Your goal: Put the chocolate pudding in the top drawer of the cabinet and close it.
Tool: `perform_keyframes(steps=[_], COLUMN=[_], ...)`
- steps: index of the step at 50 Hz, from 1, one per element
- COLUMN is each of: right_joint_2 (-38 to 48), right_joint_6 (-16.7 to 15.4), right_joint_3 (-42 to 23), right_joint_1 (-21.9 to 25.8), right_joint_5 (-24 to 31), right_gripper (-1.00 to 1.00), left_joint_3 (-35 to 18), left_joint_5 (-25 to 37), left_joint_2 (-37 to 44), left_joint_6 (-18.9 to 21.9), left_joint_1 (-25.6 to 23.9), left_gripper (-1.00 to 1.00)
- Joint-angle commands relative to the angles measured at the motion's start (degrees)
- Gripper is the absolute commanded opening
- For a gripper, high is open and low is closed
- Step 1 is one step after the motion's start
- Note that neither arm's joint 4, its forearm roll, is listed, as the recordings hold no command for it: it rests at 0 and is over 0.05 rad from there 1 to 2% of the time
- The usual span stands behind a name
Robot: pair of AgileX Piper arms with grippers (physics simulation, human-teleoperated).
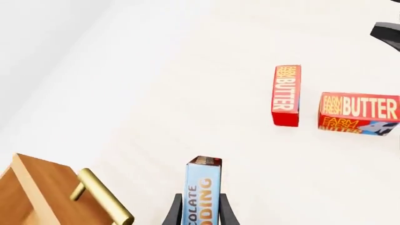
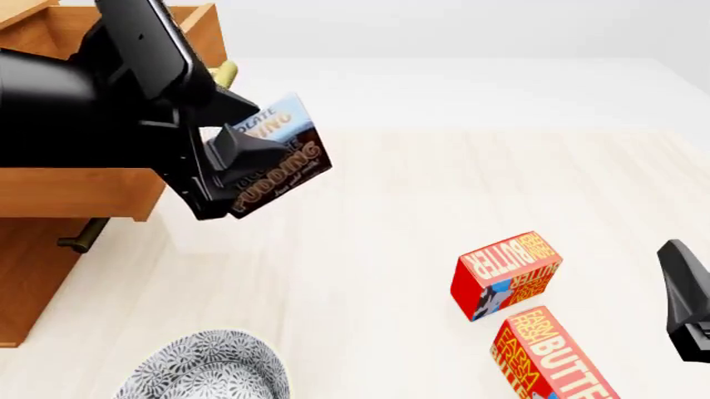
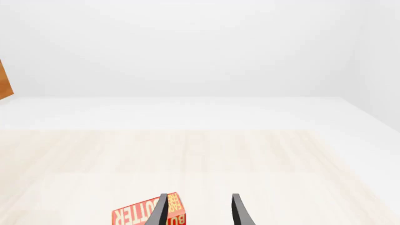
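The tabletop (image 2: 367,208) is pale wood-grain and carries everything here. At its left side stands the cabinet (image 2: 28,274), a brown wooden chest, with the top drawer (image 2: 78,195) pulled out so that its light inner wood and brass bar handle (image 1: 103,201) show. Near the front edge sits a patterned bowl (image 2: 205,370), and toward the right lie two red-and-orange butter boxes (image 2: 507,273), close together, one nearer the camera.

The left end effector (image 2: 239,162) is clamped on the chocolate pudding (image 2: 279,154), lifted clear of the tabletop and tilted, just beside the open drawer's front corner rather than over its cavity. In the left wrist view the box stands up between the dark fingers (image 1: 172,213), which press on its two broad faces near one end.

The box looks like a light, stiff carton with smooth printed sides, so it is likely to slide if the squeeze loosens; holding it across the flat faces, as here, seems the sound choice. It probably tolerates a short drop, so letting go low over the drawer should do.

The right end effector (image 3: 198,211) holds nothing, its fingers parted, to the right of the butter boxes and well apart from the cabinet.
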Motion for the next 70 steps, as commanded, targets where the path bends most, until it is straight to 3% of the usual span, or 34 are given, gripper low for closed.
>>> perform_keyframes(steps=[1, 43, 55, 70], right_joint_2=[0.05, 0.05, 0.18, 0.33], right_joint_6=[0.04, 0.07, 0.08, 0.09], right_joint_3=[0.15, 0.15, 0.13, 0.19], right_joint_1=[0.02, 0.01, 0.03, 0.03], right_joint_5=[-0.17, -0.16, -0.24, -0.44], right_gripper=[1.0, 1.0, 1.0, 1.0], left_joint_3=[-2.47, -14.61, -19.1, -20.8], left_joint_5=[2.43, 13.83, 15.87, 15.12], left_joint_2=[-3.01, -10.72, -10.63, -9.89], left_joint_6=[1.1, 3.88, 4.4, 6.63], left_joint_1=[1.84, 8.21, 11.24, 15.98], left_gripper=[-1.0, -1.0, -1.0, -1.0])
